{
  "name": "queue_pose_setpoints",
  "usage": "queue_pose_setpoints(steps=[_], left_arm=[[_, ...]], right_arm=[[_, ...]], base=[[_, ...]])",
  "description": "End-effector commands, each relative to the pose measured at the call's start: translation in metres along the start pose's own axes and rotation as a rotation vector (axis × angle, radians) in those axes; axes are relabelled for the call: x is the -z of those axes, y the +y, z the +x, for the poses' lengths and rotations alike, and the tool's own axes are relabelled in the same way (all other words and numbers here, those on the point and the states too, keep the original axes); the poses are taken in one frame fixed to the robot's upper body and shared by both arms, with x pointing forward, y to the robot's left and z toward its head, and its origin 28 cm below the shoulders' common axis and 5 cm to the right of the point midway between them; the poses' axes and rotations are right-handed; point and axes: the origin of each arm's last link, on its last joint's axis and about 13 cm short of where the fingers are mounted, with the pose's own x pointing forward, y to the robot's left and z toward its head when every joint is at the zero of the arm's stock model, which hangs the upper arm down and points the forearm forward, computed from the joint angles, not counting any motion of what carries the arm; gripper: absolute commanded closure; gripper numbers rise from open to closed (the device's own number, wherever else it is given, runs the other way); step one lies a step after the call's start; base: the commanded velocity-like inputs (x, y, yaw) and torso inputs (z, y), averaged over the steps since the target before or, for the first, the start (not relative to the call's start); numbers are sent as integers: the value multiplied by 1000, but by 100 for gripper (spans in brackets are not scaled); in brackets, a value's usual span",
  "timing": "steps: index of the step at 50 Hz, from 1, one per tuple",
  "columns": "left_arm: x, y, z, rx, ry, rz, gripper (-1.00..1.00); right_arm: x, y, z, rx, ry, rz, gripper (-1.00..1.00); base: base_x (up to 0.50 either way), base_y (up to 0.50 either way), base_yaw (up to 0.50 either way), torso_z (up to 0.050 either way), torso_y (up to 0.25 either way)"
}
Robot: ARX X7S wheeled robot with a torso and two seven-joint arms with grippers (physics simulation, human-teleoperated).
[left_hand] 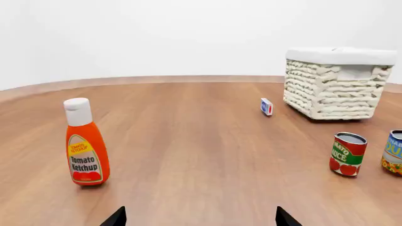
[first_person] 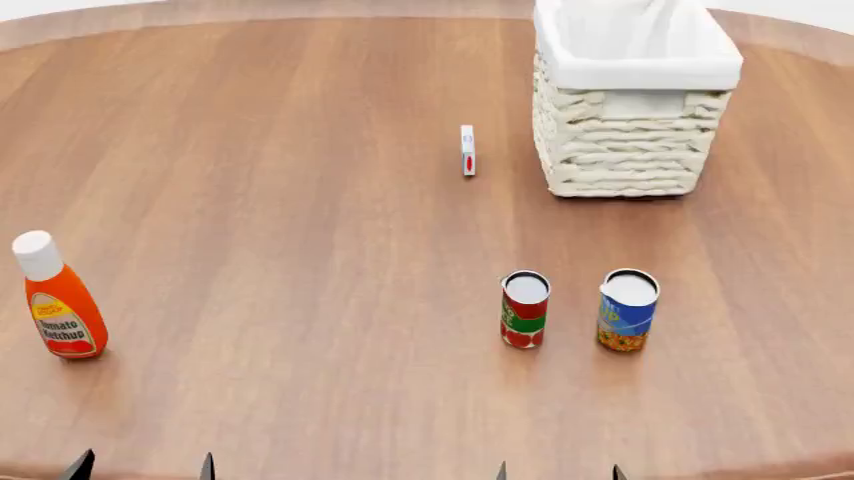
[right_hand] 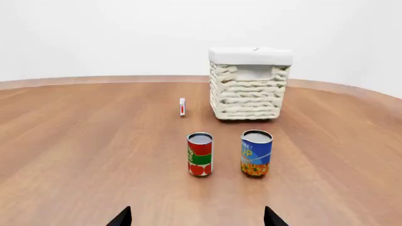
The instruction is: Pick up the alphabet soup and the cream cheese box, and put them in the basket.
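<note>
Both grippers [first_person: 558, 472] [first_person: 140, 466] wide apart, empty, at the near edge.
Straddle the soup [first_person: 627, 309] squarely; clear the red can [first_person: 525, 309].

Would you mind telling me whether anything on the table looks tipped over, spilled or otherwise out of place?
Nothing is spilled or damaged. The only oddity is the cream cheese box, which stands on a narrow edge beside the basket rather than lying flat. The alphabet soup, the red-and-green can and the ketchup bottle all stand upright.
</note>
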Motion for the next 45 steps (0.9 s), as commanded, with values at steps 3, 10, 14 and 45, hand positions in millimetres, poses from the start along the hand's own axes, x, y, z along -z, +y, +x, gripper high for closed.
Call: queue_pose_setpoints(steps=[3, 10, 14, 45], left_arm=[[0, 0, 0, 1, 0, 2, -100], [-2, -1, -3, 4, -3, 4, -100], [-4, 0, -3, 1, -10, 9, -100], [-113, -2, -44, 32, -509, 185, -100]], right_arm=[[1, 0, 0, -1, 1, 0, -100], [-2, 2, 0, -14, -9, 3, -100], [-6, 2, -1, -19, -22, -3, -100], [-104, 3, -33, -59, -392, -93, -100]], base=[[0, 0, 0, 0, 0], [0, 0, 0, 0, 0], [0, 0, 0, 0, 0], [0, 0, 0, 0, 0]])
